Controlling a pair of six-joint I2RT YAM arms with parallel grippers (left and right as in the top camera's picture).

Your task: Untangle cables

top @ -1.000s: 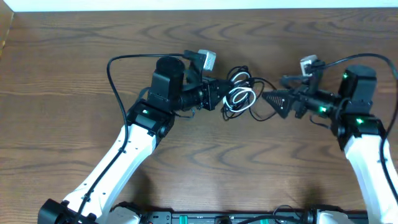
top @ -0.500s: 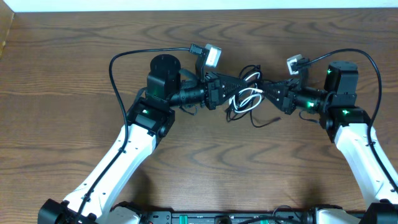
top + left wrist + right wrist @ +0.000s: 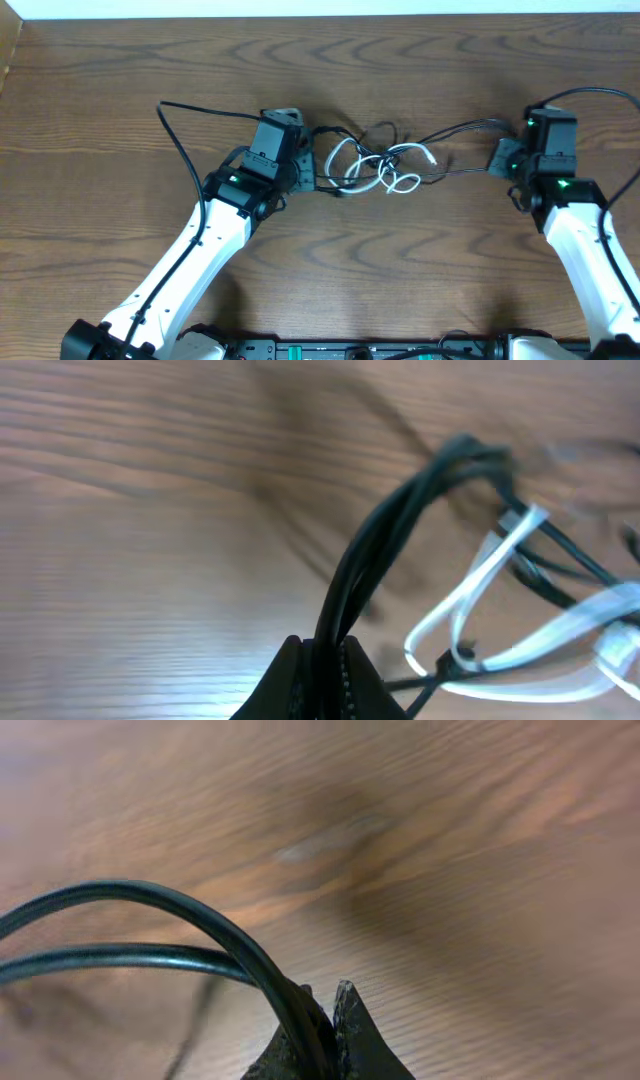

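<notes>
Change: Since 0.5 s ago the 2 arms have drawn apart. The left tool (image 3: pixel 322 650) has pulled back to the left and the right tool (image 3: pixel 325 1002) to the right. The bundle that was bunched between their tips is now spread wider above the bench (image 3: pixel 100 210).
Left arm: It reaches up from the lower left, with its wrist left of the tangle.
Left tool: It is closed tight. Several black cables (image 3: pixel 372 532) are pinched together between its fingers and rise out of the grip as 1 thick bunch, bending away to the right.
Tangle: It hangs above the bench between the 2 tools, nearer the left one, with black strands and white loops crossing each other. In the overhead view I cannot tell which strand passes over which.
White cable (image 3: pixel 480 575): It is looped through the middle of the tangle, just right of the left tool's bunch, with 1 end pointing right.
Black strands to the right: 3 run from the tangle across to the right tool, lifted off the bench and spreading slightly.
Right tool: It is closed, with a black cable clamped between its fingertips. 2 black runs curve away from it to the left.
Right arm: It comes up from the lower right, with its wrist well apart from the tangle.
</notes>
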